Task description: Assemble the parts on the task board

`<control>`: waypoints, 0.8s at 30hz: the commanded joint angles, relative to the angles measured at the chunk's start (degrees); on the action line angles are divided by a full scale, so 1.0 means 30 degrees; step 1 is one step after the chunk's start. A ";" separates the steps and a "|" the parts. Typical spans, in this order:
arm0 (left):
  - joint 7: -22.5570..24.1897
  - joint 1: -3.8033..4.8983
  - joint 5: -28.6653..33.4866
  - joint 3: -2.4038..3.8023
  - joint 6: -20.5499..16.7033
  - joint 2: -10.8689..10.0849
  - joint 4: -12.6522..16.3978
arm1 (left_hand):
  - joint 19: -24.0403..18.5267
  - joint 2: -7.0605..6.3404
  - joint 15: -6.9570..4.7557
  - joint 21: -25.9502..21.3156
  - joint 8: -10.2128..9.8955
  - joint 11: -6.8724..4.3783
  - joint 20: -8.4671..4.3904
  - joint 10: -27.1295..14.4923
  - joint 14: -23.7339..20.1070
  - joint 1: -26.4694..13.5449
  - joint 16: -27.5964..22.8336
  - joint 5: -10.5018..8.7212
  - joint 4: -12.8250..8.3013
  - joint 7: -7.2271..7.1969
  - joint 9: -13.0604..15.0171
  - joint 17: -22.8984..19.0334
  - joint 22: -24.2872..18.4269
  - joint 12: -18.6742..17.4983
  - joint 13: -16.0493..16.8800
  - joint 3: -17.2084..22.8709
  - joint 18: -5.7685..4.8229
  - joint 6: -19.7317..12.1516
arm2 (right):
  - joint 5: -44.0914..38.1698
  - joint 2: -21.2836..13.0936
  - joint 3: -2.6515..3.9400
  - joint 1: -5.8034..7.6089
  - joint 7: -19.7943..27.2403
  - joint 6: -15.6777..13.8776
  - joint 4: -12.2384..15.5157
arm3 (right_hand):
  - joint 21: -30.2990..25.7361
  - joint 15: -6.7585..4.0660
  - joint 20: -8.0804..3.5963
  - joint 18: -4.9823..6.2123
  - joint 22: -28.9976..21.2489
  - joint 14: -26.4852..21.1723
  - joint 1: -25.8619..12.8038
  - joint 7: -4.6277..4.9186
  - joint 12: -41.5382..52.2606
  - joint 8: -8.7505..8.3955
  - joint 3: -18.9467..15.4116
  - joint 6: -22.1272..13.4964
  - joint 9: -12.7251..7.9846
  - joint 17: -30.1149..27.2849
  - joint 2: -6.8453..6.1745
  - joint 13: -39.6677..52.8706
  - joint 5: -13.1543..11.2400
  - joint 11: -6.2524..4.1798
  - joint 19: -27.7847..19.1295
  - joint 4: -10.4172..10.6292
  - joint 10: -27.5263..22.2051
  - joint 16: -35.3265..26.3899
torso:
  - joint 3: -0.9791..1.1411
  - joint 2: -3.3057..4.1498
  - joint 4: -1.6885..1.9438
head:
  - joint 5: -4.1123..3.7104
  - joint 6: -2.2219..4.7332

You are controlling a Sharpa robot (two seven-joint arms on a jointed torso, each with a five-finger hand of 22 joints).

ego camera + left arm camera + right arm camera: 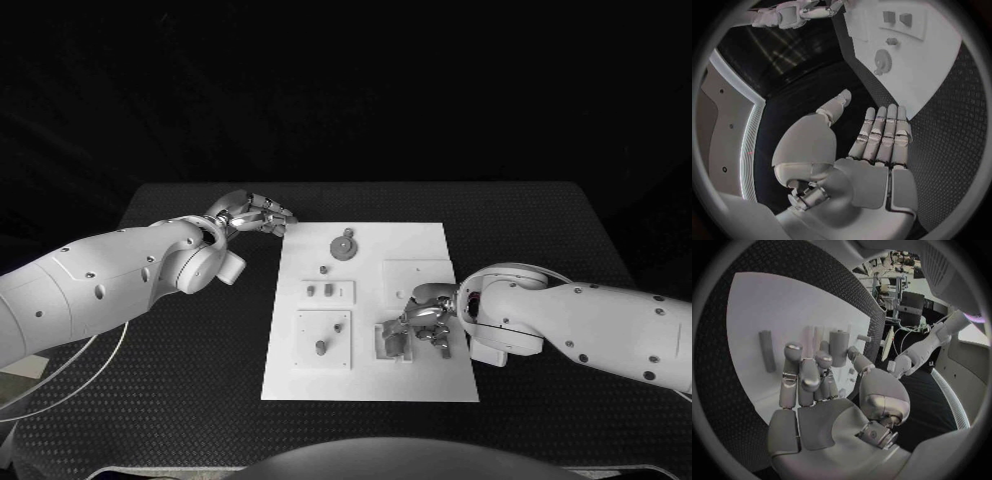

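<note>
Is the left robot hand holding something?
No, the silver left robot hand lies open with straight fingers over the black table, holding nothing.

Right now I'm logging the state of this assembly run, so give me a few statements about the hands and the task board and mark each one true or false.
1. The left hand is off the task board, over the black table by the board's far left corner. True.
2. The left hand holds a part. False: in the left wrist view its fingers are straight and the palm bare.
3. The right hand is over the near right part of the board. True.
4. The gear-shaped part lies beside the right hand. False: it lies near the board's far edge, closer to the left hand.
5. The board hangs over the table's edge. False: it lies wholly on the table.
</note>
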 commanded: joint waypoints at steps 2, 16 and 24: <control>0.0118 -0.0005 0.0104 0.0011 0.0210 0.0010 0.0047 | -0.0112 -0.0044 0.0061 0.0122 0.0109 0.0013 0.0021 -0.0063 -0.0128 -0.0196 -0.0101 0.0078 0.0121 0.0316 -0.0033 0.0022 -0.0034 0.0110 -0.0031 -0.0034 0.0322 -0.0192 | 0.0088 0.0048 -0.0008 -0.0027 0.0013 0.0437 -0.0004 | -0.0099 -0.0007 -0.0084 0.0492 0.0285 -0.0179 -0.0249 0.0145 0.0048 -0.0098 0.0055 0.0047 0.0002 -0.0072 -0.0307 -0.0037 0.0118 0.0044 -0.0084 0.0283 -0.0163 -0.0108 | 0.0004 -0.0005 -0.0003 | 0.0017 -0.0031; 0.0084 -0.0005 0.0104 0.0011 0.0256 -0.0007 0.0056 | -0.0117 -0.0046 0.0062 0.0122 0.0111 0.0014 0.0021 -0.0066 -0.0132 -0.0195 -0.0109 0.0078 0.0132 0.0316 -0.0035 0.0033 -0.0040 0.0109 -0.0038 -0.0035 0.0325 -0.0197 | 0.0026 0.0146 -0.0017 -0.0042 0.0055 0.0499 -0.0046 | -0.0139 0.0014 -0.0103 0.0492 0.0293 -0.0319 -0.0554 0.0172 0.0052 -0.0206 0.0323 -0.0023 0.0055 -0.0219 -0.0966 -0.0076 0.0119 0.0069 -0.0121 0.0666 -0.0251 -0.0169 | -0.0003 -0.0005 -0.0005 | 0.0020 -0.0067; 0.0082 -0.0005 0.0104 0.0011 0.0256 -0.0027 0.0051 | -0.0123 -0.0055 0.0064 0.0121 0.0110 0.0016 0.0023 -0.0070 -0.0139 -0.0197 -0.0116 0.0078 0.0138 0.0318 -0.0036 0.0039 -0.0045 0.0108 -0.0043 -0.0040 0.0324 -0.0201 | 0.0022 0.0130 -0.0019 -0.0045 0.0064 0.0395 -0.0057 | -0.0158 0.0033 -0.0098 0.0492 0.0293 -0.0367 -0.0689 0.0196 0.0057 -0.0268 0.0439 -0.0082 0.0081 -0.0264 -0.1213 -0.0094 0.0119 0.0091 -0.0134 0.0869 -0.0290 -0.0195 | -0.0002 -0.0011 -0.0006 | 0.0030 -0.0078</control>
